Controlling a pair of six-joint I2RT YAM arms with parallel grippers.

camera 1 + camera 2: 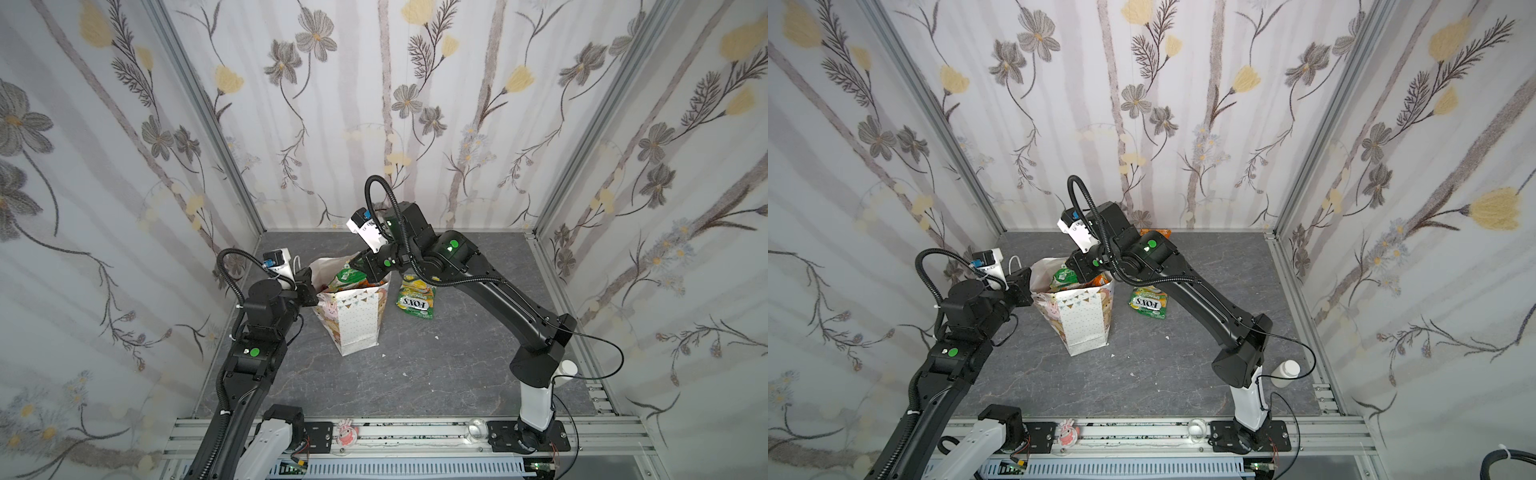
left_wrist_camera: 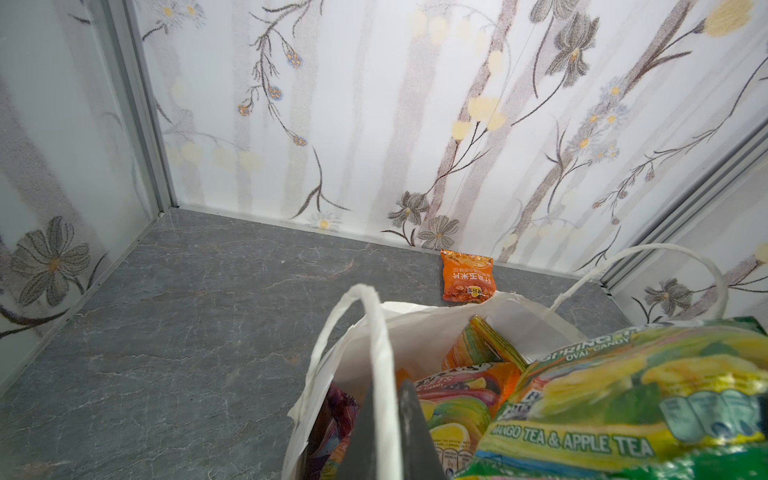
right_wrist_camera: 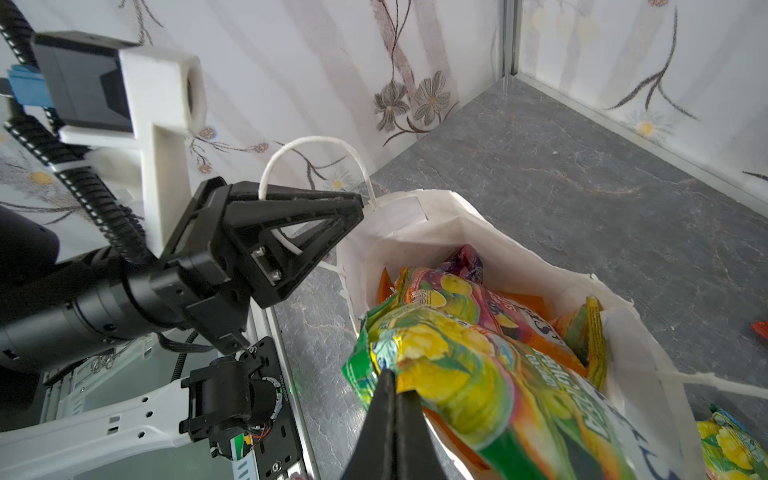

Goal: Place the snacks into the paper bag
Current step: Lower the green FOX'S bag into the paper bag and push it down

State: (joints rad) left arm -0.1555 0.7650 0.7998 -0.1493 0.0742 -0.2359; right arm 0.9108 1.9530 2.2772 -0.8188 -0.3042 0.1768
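Right gripper (image 3: 395, 388) is clamped on a green-yellow packet (image 3: 478, 365) that lies over the paper bag (image 1: 357, 320) mouth, long axis slanting inward. Left gripper (image 3: 358, 208) is pinched shut on the bag rim by the handle. I judge the snacks (image 3: 511, 307) inside will crowd the drop. A FOX'S packet (image 1: 415, 297) lies beside the bag on the right arm's side, and an orange packet (image 2: 467, 276) lies beyond it.

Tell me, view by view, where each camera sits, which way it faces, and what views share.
Both top views: high in front, looking down at the back wall; left arm, right arm, the paper bag, a FOX'S packet on the table.
Left wrist: at the bag's rim, facing the back wall; one dark finger, an orange packet.
Right wrist: above the bag, facing the left gripper shut on the bag's rim; right gripper pinching a green-yellow packet.
Shared: both wrist views show the bag's mouth and the held packet.
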